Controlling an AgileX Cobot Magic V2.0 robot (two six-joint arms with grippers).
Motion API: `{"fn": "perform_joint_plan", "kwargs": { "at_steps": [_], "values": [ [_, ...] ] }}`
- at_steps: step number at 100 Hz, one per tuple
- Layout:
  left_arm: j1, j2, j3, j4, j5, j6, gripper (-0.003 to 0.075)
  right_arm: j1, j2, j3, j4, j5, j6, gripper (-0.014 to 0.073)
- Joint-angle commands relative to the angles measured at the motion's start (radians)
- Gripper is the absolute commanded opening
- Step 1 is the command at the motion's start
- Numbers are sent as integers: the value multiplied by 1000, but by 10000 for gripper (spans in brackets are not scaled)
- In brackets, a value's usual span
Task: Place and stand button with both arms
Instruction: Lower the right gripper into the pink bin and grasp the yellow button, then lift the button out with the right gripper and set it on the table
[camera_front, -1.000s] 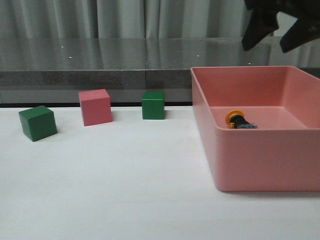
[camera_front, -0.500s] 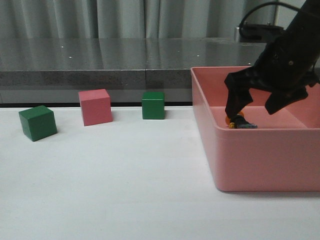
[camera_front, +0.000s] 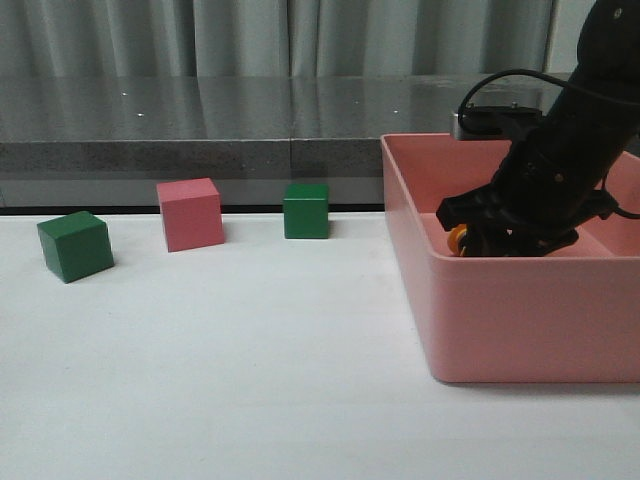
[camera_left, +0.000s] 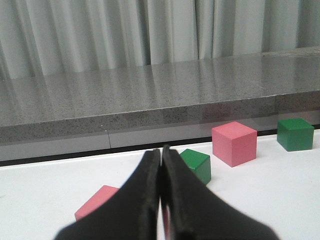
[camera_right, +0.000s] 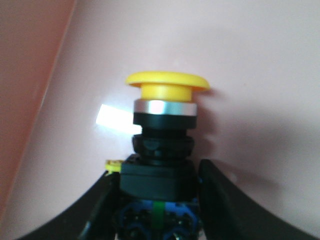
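The button (camera_front: 457, 240) lies on its side inside the pink bin (camera_front: 520, 320) at the right, only its yellow cap edge showing past the arm. The right wrist view gives it close up: the button (camera_right: 165, 90) has a yellow cap, silver collar, black body and bluish base. My right gripper (camera_front: 505, 235) is down in the bin and closed on the button. In the right wrist view, the right gripper (camera_right: 157, 172) has one finger on each side of the button's black body, gripping it. My left gripper (camera_left: 161, 150) is shut and empty, and out of the front view.
A green cube (camera_front: 75, 245), a pink cube (camera_front: 190, 213) and another green cube (camera_front: 306, 210) sit along the back of the white table. A grey ledge and curtains run behind. The bin's tall walls surround the right gripper.
The right arm came down from above the bin into it. Its fingers now grip the button. The button and the cubes have not moved.
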Motion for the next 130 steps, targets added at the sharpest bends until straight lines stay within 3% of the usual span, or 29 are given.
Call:
{"fn": "perform_joint_plan", "kwargs": {
  "at_steps": [1,25,47,69,84,111,121,130],
  "values": [
    [0,-31,44,-8,-76,-9,-20,1,-81,-41,7,42,-8,55],
    [0,-31,44,-8,-76,-9,-20,27,-220,-212,7,265,-33,48],
    [0,-31,44,-8,-76,-9,-20,190,-208,-425,43,407,-359,48],
    [0,-31,44,-8,-76,-9,-20,376,-74,-538,70,421,-635,48],
    [0,-31,44,-8,-76,-9,-20,444,38,-568,68,420,-761,48],
    [0,-31,44,-8,-76,-9,-20,467,177,-581,64,385,-779,52],
    [0,-31,44,-8,-76,-9,-20,467,192,-581,64,385,-779,140],
    [0,-31,44,-8,-76,-9,-20,467,195,-581,65,384,-779,334]
  ]
}}
